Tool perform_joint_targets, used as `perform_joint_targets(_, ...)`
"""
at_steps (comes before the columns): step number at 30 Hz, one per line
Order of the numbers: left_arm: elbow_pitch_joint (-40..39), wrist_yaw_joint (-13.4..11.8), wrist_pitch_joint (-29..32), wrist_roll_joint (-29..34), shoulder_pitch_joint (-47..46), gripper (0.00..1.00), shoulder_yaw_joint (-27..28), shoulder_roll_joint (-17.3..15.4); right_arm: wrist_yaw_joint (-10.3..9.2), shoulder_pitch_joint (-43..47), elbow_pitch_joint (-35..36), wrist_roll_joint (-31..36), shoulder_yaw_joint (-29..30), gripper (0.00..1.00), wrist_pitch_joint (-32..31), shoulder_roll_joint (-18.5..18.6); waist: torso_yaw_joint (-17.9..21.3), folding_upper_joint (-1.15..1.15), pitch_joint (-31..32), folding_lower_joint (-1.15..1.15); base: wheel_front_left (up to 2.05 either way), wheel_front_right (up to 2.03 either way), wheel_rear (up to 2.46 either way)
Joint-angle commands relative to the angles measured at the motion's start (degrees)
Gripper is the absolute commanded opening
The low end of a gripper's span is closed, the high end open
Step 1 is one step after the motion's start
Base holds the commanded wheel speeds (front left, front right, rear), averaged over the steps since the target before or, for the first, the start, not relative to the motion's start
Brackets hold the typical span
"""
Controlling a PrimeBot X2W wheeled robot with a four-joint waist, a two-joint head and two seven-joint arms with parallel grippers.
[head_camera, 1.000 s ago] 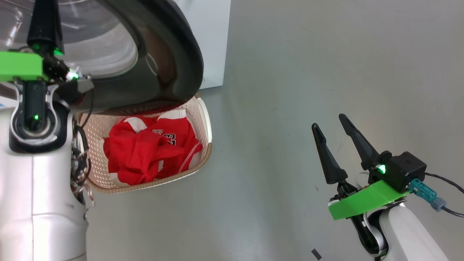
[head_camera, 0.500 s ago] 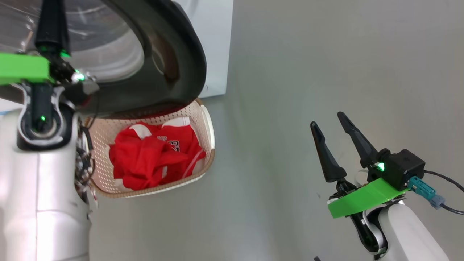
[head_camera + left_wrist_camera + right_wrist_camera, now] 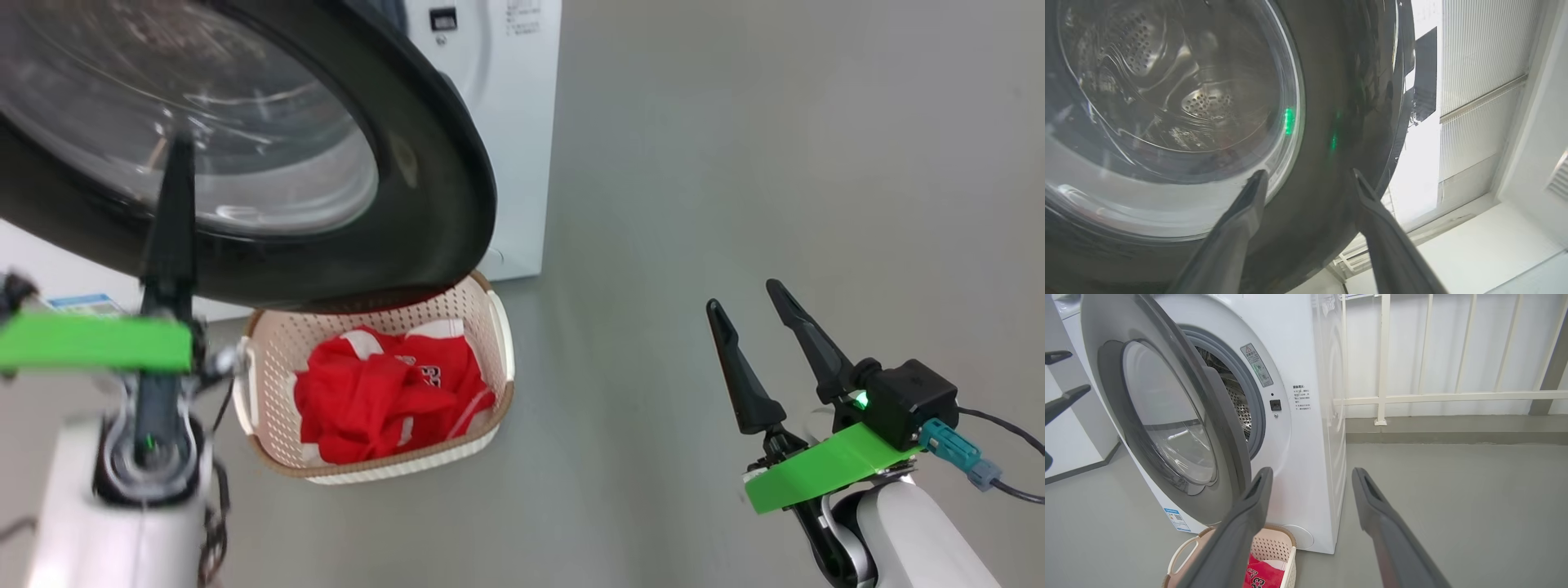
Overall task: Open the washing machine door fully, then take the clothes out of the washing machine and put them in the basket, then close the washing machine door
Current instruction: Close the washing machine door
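The washing machine door point(image 3: 424, 163) stands partly open, its glossy black rim and bulging glass hanging over the basket point(image 3: 500, 327). Bright red clothes point(image 3: 375, 400) with white trim lie in that cream basket on the floor, in front of the white washing machine point(image 3: 514, 122). My left gripper point(image 3: 178, 151) points up at the door's outer face. In the left wrist view the gripper point(image 3: 1308, 179) is open, the black rim point(image 3: 1331, 81) just beyond its tips, nothing held. My right gripper point(image 3: 743, 294) hovers open and empty over the floor at the right. The right wrist view shows the door point(image 3: 1167, 416), the steel drum point(image 3: 1241, 408) and the basket point(image 3: 1290, 555).
Grey floor point(image 3: 735, 163) stretches right of the machine. A white railing point(image 3: 1384, 396) and wall stand behind it. A white unit point(image 3: 1065, 449) lies left of the door. A cable point(image 3: 1004, 469) trails from my right wrist.
The head camera has shifted, so the whole picture sits lower and further right. My left gripper has moved level along the door's outer face. The right arm keeps its pose.
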State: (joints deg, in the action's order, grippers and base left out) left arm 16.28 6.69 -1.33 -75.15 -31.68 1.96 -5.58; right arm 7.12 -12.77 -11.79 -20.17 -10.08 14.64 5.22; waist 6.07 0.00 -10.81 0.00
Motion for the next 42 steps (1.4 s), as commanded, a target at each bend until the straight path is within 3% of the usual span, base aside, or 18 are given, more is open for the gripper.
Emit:
perform_joint_targets(1,-1.9,0.7,-0.7,1.0,0.9,1.0,1.1,-2.1,0.36,0.8,1.4,0.4,-1.1,1.0,0.4,0.2,-0.7,0.0,1.4,0.0,0.0,0.0,0.0)
perform_joint_targets(9,-7.7,0.8,-10.3,16.6,13.0,1.0,-5.0,-7.5,0.36,2.4,1.3,0.4,-0.5,1.0,0.4,1.1,-1.3,0.0,5.4,0.0,0.0,0.0,0.0)
perform_joint_targets(17,-8.4,-0.8,-13.6,34.0,21.6,1.0,-4.9,-10.4,0.36,4.4,1.5,0.6,0.5,1.0,0.4,1.0,-1.7,0.0,9.0,0.0,0.0,0.0,0.0)
perform_joint_targets(23,-11.3,-2.8,-13.6,49.3,25.2,1.0,-2.4,-9.9,0.36,5.3,2.0,0.8,0.7,1.0,0.4,0.7,-1.8,0.0,10.2,0.0,0.0,0.0,0.0)
perform_joint_targets(27,-12.6,-3.4,-13.6,55.3,28.0,1.0,-0.2,-7.9,0.36,5.7,2.6,1.2,1.0,1.0,0.4,0.6,-1.4,0.0,10.7,0.0,0.0,0.0,0.0)
perform_joint_targets(32,-12.2,-4.1,-13.7,60.2,31.1,1.0,2.0,-5.9,0.36,6.5,2.8,1.2,1.5,1.0,0.4,0.5,-1.0,0.0,11.1,0.0,0.0,0.0,0.0)
perform_joint_targets(42,-10.9,-2.7,-13.7,63.3,32.8,1.0,5.7,-2.4,0.36,7.4,2.8,1.0,2.2,1.0,0.4,0.4,-1.1,0.0,11.8,0.0,0.0,0.0,0.0)
